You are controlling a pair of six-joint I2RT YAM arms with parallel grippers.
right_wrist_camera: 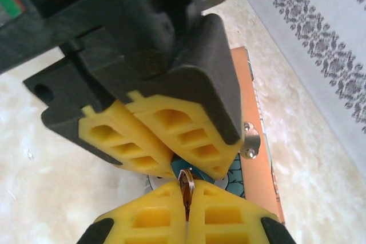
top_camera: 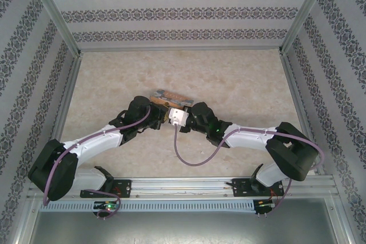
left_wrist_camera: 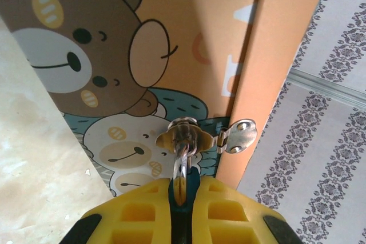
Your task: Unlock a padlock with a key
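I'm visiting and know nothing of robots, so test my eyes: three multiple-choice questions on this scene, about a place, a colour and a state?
1. The padlock has its shackle through: A the hasp of the tin; B a wall rail; C a cable.
2. The right gripper has fingers coloured: A red; B yellow; C green.
3. The right gripper is: A wide open; B shut on the key; C flat on the table.
Answers: 1 A, the silvery loop sits in the hasp; 2 B, both show yellow; 3 B, they pinch the key.
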